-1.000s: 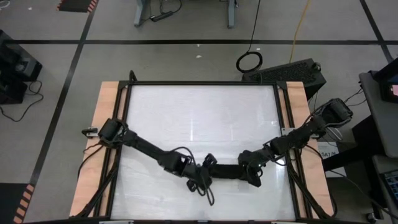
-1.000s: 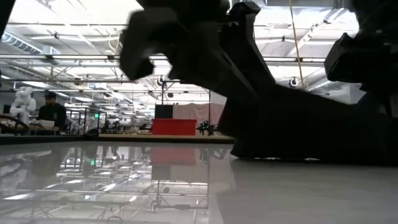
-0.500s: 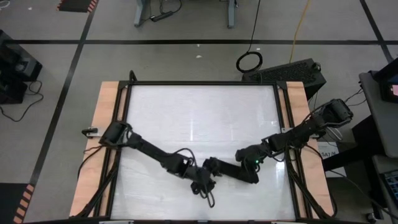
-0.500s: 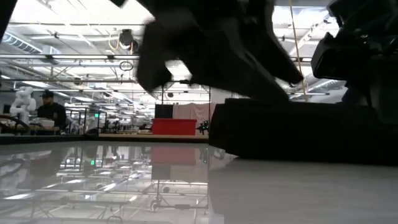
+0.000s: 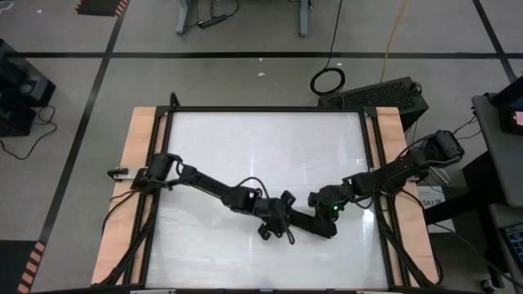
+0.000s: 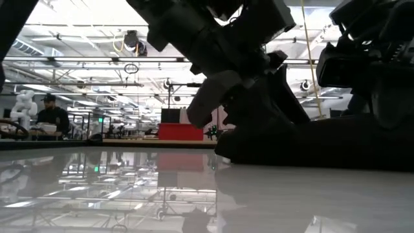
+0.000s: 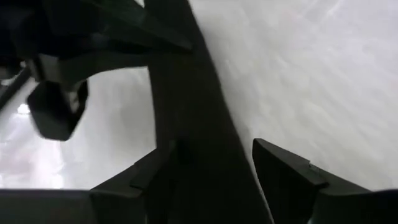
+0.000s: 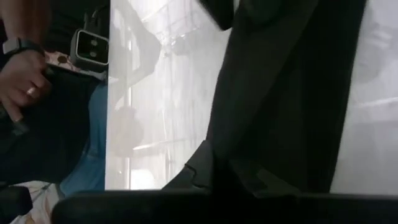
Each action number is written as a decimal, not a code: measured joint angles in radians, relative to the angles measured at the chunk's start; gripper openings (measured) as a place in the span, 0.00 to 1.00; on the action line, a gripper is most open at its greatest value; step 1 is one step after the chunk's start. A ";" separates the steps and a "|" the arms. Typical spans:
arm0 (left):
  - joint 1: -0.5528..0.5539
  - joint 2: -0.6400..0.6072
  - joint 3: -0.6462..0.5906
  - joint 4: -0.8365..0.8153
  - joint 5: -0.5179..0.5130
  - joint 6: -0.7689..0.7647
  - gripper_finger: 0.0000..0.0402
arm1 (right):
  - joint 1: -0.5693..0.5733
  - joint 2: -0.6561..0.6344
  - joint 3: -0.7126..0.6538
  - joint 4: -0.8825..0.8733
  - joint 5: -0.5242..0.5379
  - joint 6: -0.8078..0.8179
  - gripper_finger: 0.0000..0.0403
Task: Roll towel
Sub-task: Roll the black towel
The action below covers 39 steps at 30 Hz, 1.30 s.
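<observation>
The black towel (image 5: 306, 222) lies on the white table (image 5: 245, 139) near its front middle as a narrow, slanting strip. My left gripper (image 5: 280, 224) is open over the strip's left end. In the left wrist view the towel (image 7: 186, 112) runs between the two fingers (image 7: 286, 174), with a sliver of table showing beside one of them. I cannot tell whether the other finger touches the cloth. My right gripper (image 5: 324, 214) is shut at the strip's right end, and the towel (image 8: 280, 93) stretches away from its fingers. My right gripper is shut on the towel's right end (image 8: 224, 158), coming slanting down from the table's right side and lying along the strip. Its own dark fingers hide the place of contact, so the layers cannot be told. The towel lies flat on the table.
Wooden boards (image 5: 143, 163) flank the white top on both sides. A person's hand (image 8: 18, 74) and a small camera (image 8: 93, 43) show beyond the table's edge in the right wrist view. The far half of the table is bare.
My left gripper has moved toward the table's right edge and down, and now stands over the towel's left end with its fingers apart. My right gripper has shifted slightly and turned. The towel strip now lies more slanted than before.
</observation>
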 joint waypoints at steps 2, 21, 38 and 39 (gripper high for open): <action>0.012 0.002 -0.001 -0.002 0.056 -0.013 0.53 | -0.007 0.000 0.000 -0.005 0.000 0.002 0.02; 0.098 0.096 -0.002 0.026 0.266 -0.121 0.53 | -0.028 -0.127 0.000 -0.090 -0.024 -0.005 0.34; 0.170 0.098 -0.004 -0.011 0.355 -0.170 0.53 | 0.103 -0.117 0.122 -0.175 0.241 -0.323 0.41; 0.174 0.098 -0.004 -0.012 0.365 -0.175 0.53 | 0.107 -0.088 0.125 -0.173 0.235 -0.331 0.39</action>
